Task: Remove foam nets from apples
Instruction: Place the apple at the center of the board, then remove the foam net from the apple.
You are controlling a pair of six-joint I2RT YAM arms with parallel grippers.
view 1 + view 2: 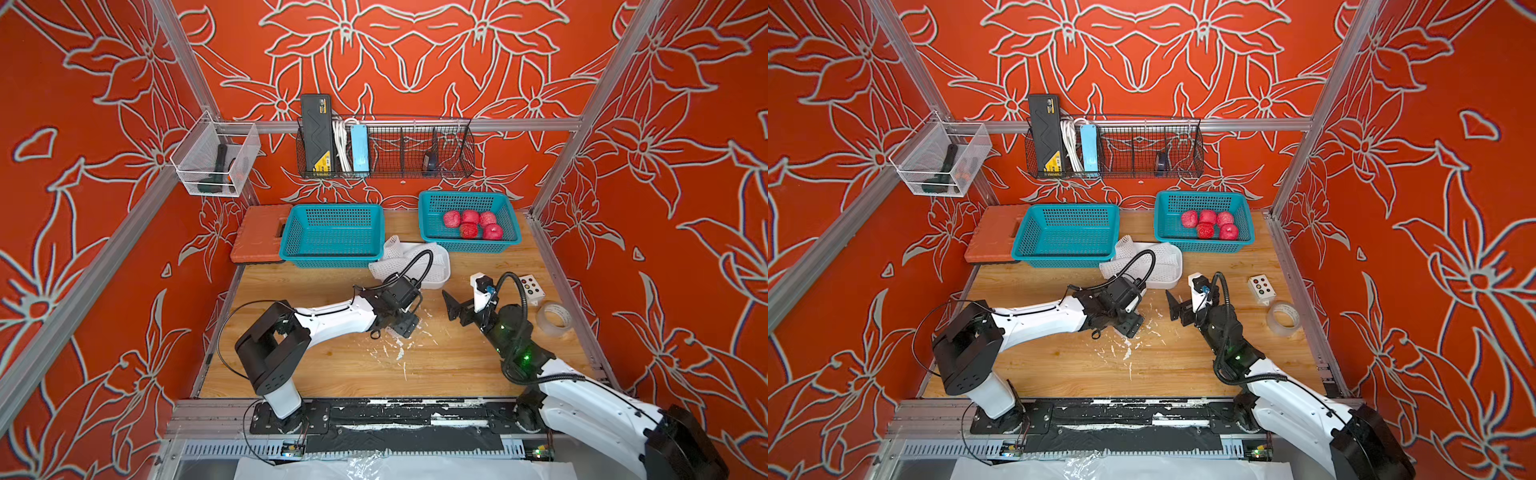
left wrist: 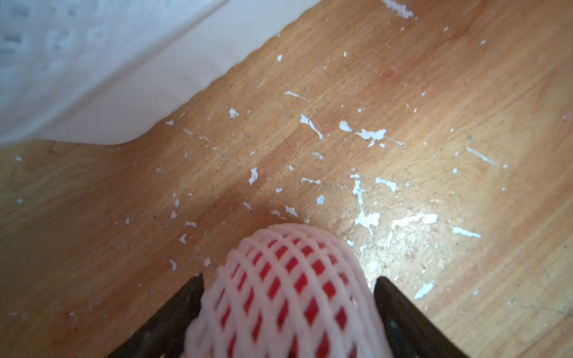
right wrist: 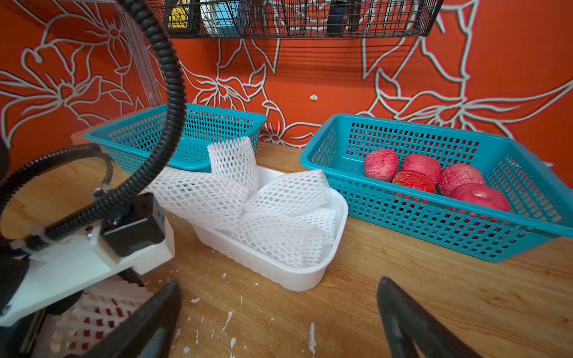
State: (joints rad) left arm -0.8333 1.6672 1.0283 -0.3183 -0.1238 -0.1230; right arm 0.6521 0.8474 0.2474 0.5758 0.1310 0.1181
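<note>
Apple (image 2: 314, 305) in foam net (image 2: 288, 232) sits between left gripper (image 2: 288, 279) jaws
Grip unclear; right gripper (image 3: 278, 280) jaws spread wide

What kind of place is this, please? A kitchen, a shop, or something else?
Probably a robot test booth: a left arm and a right arm stand at the edge of a wooden table, a metal frame holds printed orange walls, and a wire shelf carries cables.

Left arm (image 1: 332, 318) and right arm (image 1: 582, 395) have white shells, black joints, ribbed black cables (image 1: 422, 259); left tool (image 2: 288, 279) and right tool (image 3: 279, 283) are black.
</note>
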